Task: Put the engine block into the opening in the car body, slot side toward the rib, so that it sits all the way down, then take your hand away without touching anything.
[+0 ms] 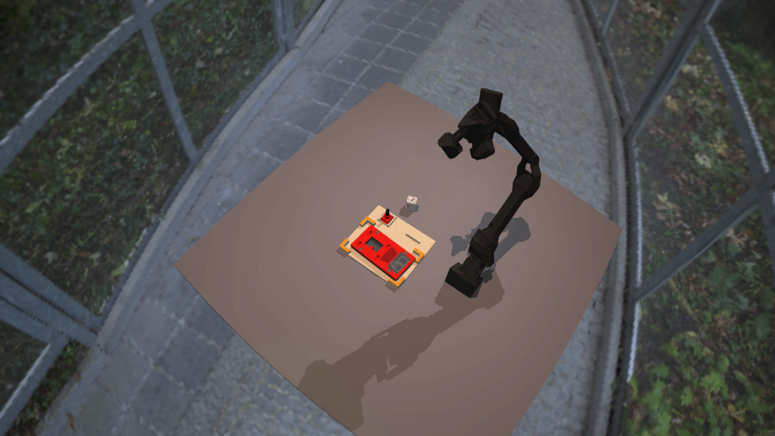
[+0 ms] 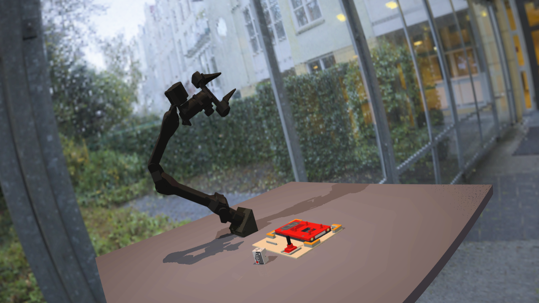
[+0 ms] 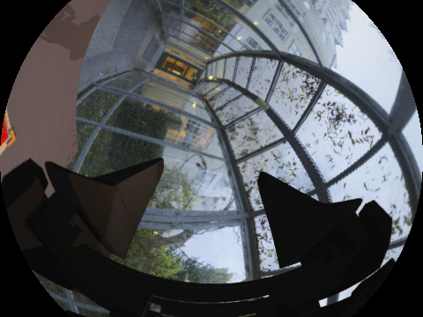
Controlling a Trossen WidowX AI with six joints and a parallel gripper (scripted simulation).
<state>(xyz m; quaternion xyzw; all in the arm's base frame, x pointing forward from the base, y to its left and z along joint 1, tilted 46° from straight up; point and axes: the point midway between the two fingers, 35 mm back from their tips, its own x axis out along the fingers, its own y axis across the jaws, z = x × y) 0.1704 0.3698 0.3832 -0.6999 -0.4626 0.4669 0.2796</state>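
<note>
Gripper [image 2: 220, 83] is raised high above the table [image 1: 303, 303], fingers spread wide, nothing grasped. Engine block [image 1: 412, 202] is seen standing on the table just beside the tan board [image 1: 417, 238], apart from the red car body [image 1: 379, 250]. Slot and rib are too small to be made out. In the wrist view only a sliver of the car body [image 3: 5, 132] is caught at the left edge.
</note>
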